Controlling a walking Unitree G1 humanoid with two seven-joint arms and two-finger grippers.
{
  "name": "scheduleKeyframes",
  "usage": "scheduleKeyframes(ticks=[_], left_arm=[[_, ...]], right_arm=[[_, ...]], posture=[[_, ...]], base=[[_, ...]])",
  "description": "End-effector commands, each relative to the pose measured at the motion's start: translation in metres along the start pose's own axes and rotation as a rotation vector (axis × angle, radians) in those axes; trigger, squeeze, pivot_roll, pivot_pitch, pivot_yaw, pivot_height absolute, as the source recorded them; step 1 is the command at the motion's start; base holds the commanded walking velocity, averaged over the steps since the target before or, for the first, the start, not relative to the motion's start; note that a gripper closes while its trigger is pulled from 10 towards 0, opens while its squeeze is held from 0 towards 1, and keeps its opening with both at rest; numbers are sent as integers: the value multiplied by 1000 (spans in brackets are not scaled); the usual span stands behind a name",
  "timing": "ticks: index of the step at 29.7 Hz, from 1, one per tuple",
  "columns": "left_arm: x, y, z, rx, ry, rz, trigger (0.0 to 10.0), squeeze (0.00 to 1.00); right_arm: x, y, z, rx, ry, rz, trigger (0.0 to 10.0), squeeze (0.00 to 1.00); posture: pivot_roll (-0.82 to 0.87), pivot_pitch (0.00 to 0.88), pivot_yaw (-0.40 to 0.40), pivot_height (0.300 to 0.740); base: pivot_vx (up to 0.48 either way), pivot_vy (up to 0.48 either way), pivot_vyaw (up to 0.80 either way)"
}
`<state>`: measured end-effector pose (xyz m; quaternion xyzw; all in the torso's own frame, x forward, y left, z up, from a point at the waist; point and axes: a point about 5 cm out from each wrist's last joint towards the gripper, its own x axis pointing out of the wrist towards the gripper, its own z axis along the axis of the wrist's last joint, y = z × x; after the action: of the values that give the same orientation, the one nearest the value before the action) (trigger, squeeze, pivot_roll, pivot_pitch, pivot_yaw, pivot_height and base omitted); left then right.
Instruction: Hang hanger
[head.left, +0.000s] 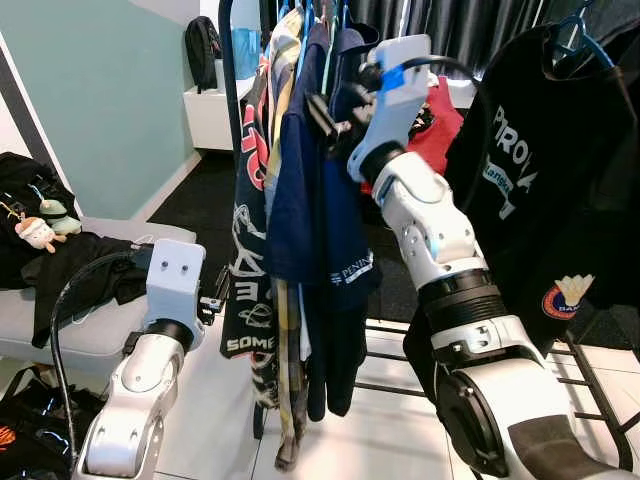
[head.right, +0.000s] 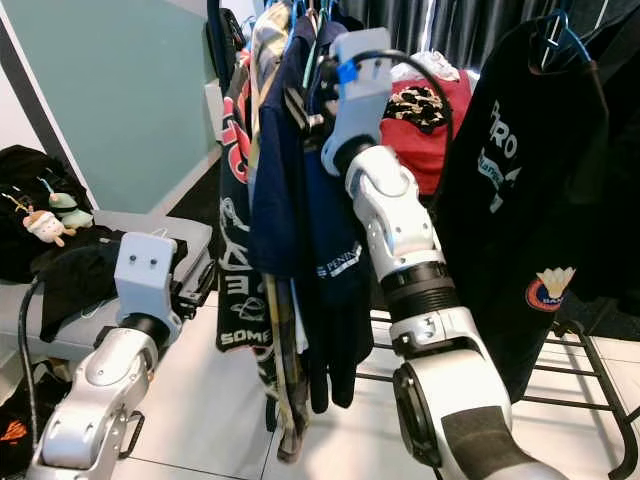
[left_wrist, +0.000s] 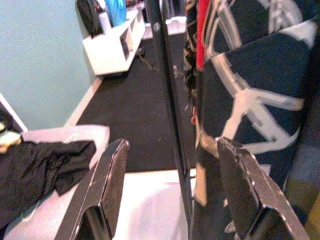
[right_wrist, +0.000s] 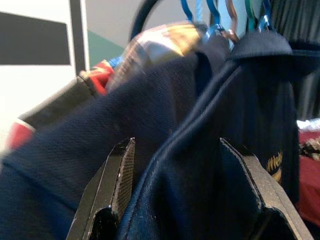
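Right gripper is up high at the clothes rack, arm stretched toward the row of hanging garments. Its two long black fingers stand apart, and the right wrist view shows a fold of a navy polo shirt lying between them; whether they press on it, I cannot tell. The fabric is a fine pique knit, matte and dark, with small white lettering low on its front. Above the right gripper, thin curved hanger hooks in blue, teal and copper crowd together over the shirt collars. The hanger carrying the navy shirt is hidden under the cloth, with only hooks showing at the top of the rack. Just beyond the right gripper hangs a glossy plaid garment in yellow and grey, then a black jersey with big red and white print.

Left gripper sits low, well below the right one, fingers spread wide with nothing between them. Straight ahead of it runs the rack's slim black metal upright, and beside that the printed jersey with broad white strokes. A grey padded bench lies out to that gripper's left, with crumpled black clothing heaped on it and two small plush toys. Off to the right gripper's far side, a black T-shirt with white lettering and a shuttlecock badge hangs on a blue hanger.
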<state>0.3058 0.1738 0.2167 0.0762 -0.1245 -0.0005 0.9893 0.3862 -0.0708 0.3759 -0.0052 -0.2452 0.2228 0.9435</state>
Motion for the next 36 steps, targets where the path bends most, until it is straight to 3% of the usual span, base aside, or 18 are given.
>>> scheduleKeyframes(ticks=[1, 2, 4, 6, 8, 10, 15, 20, 23, 36], left_arm=[[-1, -3, -3, -5, 9, 1, 10000, 0], [-1, -3, -3, -5, 9, 1, 10000, 0], [-1, -2, -3, -7, 10, 4, 10000, 0], [-1, -2, -3, -7, 10, 4, 10000, 0], [-1, -2, -3, -7, 10, 4, 10000, 0], [-1, -3, -3, -9, 10, 1, 10000, 0], [0, -4, -4, -11, 12, -5, 10000, 0], [1, -5, -4, -12, 12, -6, 10000, 0], [1, -6, -3, -14, 10, -6, 10000, 0], [0, -5, -3, -13, 12, -4, 10000, 0]], right_arm=[[0, -4, -5, 4, 32, -26, 10000, 0], [0, -4, -5, 4, 32, -26, 10000, 0], [-3, -23, 3, -52, 6, -206, 10000, 0], [-4, -28, 6, -68, -4, -256, 10000, 0], [-4, -28, 6, -68, -4, -256, 10000, 0], [-8, -30, 19, -202, -64, -306, 10000, 0], [-13, -27, 34, -278, -148, -304, 10000, 0], [-13, -26, 36, -275, -160, -281, 10000, 0], [-12, -39, 20, -140, -55, -296, 10000, 0], [-11, -49, -1, -46, 68, -306, 10000, 0]], posture=[[-96, 136, -10, 740], [-96, 136, -10, 740], [-96, 132, -10, 740], [-96, 132, -10, 740], [-96, 132, -10, 740], [-100, 130, -5, 740], [-103, 129, -1, 740], [-102, 128, -1, 740], [-98, 129, -4, 740], [-95, 134, -2, 740]], base=[[0, 0, 0], [0, 0, 0], [0, 0, 0], [0, 0, 0], [0, 0, 0], [0, 0, 0], [0, 0, 0], [0, 0, 0], [0, 0, 0], [0, 0, 0]])
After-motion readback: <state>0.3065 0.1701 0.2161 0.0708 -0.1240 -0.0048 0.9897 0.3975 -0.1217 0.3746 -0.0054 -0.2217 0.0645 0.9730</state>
